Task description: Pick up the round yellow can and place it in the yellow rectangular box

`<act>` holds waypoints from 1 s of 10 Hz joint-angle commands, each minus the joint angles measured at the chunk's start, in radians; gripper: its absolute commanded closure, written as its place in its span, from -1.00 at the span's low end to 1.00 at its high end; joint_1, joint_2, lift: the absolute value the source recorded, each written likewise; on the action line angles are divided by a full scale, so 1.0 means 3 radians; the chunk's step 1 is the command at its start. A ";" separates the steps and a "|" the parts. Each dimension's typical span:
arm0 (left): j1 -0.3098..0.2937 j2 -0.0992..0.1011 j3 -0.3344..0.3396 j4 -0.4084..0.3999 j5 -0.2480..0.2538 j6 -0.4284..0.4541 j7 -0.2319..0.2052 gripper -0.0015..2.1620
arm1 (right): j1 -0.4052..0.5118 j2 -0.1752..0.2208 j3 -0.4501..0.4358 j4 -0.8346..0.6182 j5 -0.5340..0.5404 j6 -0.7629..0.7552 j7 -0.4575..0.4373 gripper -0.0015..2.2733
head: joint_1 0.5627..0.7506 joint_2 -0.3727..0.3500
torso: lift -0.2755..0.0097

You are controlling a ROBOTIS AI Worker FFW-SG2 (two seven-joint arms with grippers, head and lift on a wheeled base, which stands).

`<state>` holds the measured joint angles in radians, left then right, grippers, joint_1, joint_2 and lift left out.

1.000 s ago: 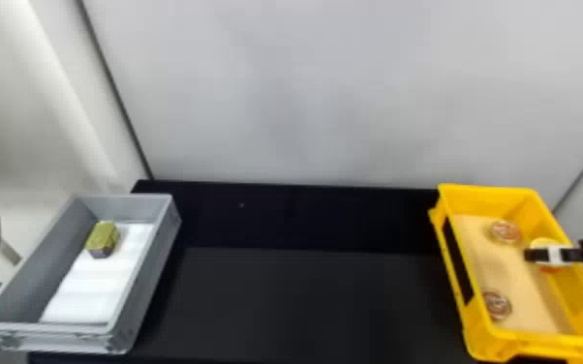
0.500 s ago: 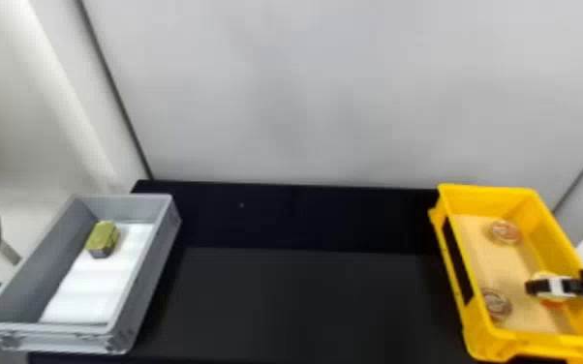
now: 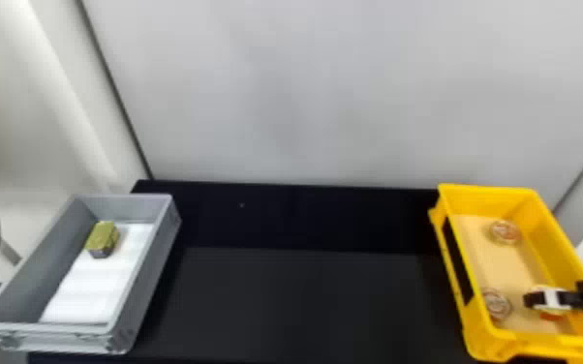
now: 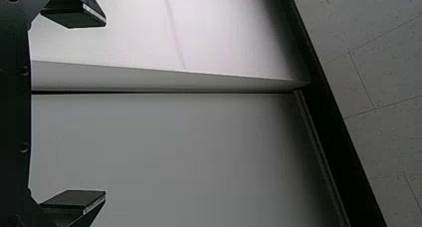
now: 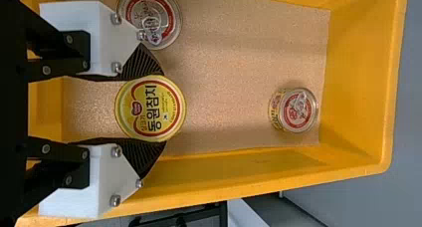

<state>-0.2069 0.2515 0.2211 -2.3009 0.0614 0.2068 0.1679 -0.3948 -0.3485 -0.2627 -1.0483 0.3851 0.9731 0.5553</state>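
A pale wall (image 3: 329, 87) rises behind the black tabletop (image 3: 305, 300). The gray box (image 3: 152, 271) lies at the robot's left, with the yellow rectangular box (image 3: 494, 198) well apart from it at the right. A white lining (image 3: 97, 290) covers part of the gray box's floor, and a tan lining (image 3: 503, 266) lies in the yellow one.

The right gripper (image 3: 535, 300) reaches in over the near part of the yellow rectangular box. In its own wrist view, its jaws close in on opposite sides of the round yellow can (image 5: 151, 108), holding it with the yellow lid facing the camera. The can is within the box's walls; whether it touches the lining I cannot tell. The left gripper (image 4: 105, 107) has its jaws spread wide, with nothing between them.

A green-topped block (image 3: 104, 237) sits toward the far end of the gray box. Two cans with red-ringed lids and pull tabs stand on the tan lining: the near can (image 5: 149, 18) just beside the right gripper, the far can (image 5: 298, 110) toward the box's far end.
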 commanded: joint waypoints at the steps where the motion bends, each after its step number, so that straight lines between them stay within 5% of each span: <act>1: 0.0010 0.0001 0.0010 0.0000 0.0000 -0.0004 -0.0007 -0.94 | 0.0002 0.0011 0.0022 -0.0024 0.0000 0.0107 -0.0071 -0.58 | 0.39 0.18 | 0.91; 6: 0.0005 0.0001 0.0010 0.0000 0.0000 0.0006 -0.0012 -0.94 | 0.0017 0.0032 0.0027 -0.0131 -0.0107 0.0297 -0.0219 -0.78 | 0.39 0.18 | 0.91; 8: -0.0001 0.0001 0.0005 0.0000 0.0000 0.0006 -0.0007 -0.94 | 0.0007 0.0006 0.0017 -0.0208 -0.0189 0.0215 -0.0147 -1.00 | 0.39 0.18 | 0.91; 10: 0.0005 -0.0010 0.0005 0.0000 0.0000 0.0012 -0.0007 -0.94 | 0.0028 0.0006 0.0017 -0.0658 -0.0250 0.0189 -0.0122 -0.97 | 0.39 0.18 | 0.91</act>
<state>-0.2066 0.2510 0.2225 -2.3010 0.0614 0.2096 0.1655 -0.3906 -0.3461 -0.2566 -1.1505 0.3256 1.0363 0.5151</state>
